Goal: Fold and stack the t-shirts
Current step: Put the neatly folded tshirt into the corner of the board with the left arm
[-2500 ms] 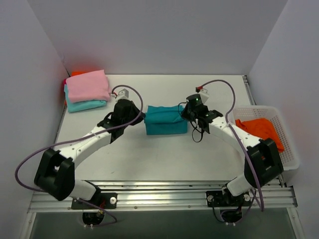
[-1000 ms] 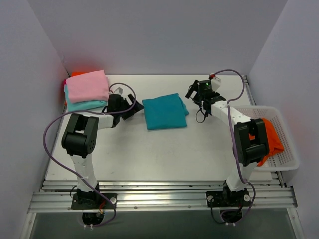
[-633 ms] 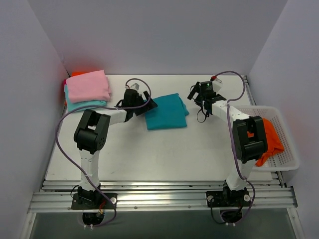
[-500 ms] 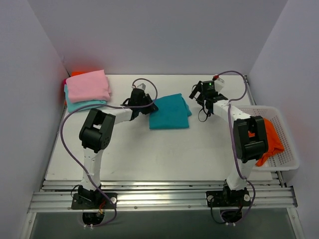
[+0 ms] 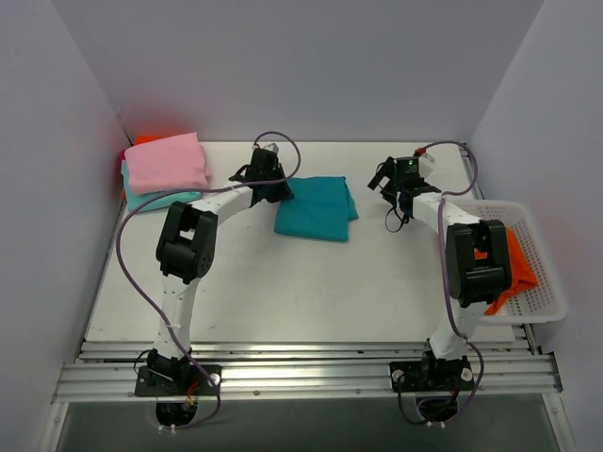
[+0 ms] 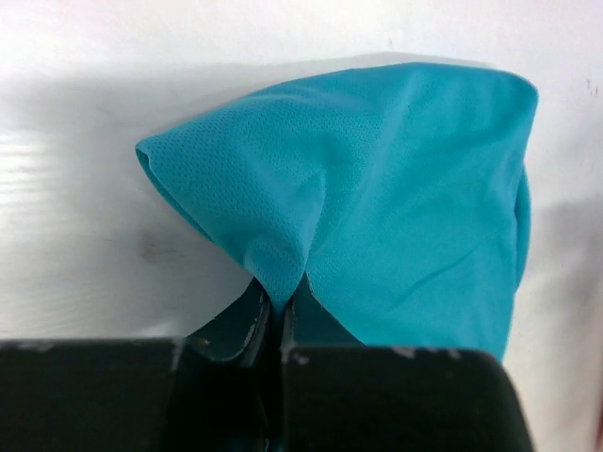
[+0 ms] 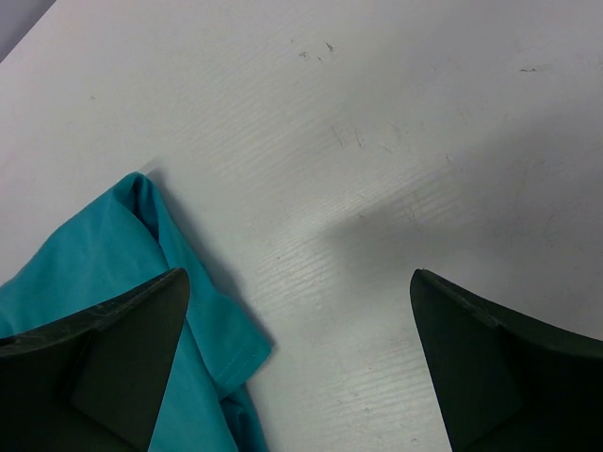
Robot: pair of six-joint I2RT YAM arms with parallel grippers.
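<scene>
White table (image 5: pixel 283 292), teal t-shirt (image 5: pixel 316 209)

Bright even light, soft shadows, sharp focus throughout.

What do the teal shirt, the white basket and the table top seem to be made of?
The teal shirt: soft knitted cloth, perhaps synthetic; matt, with tiny regular holes and loose folds. The white basket: probably rigid moulded plastic; its walls are a regular grid of openings. The table top: hard white board, faintly shiny, with fine lines and small scratches; exact material unclear.
</scene>
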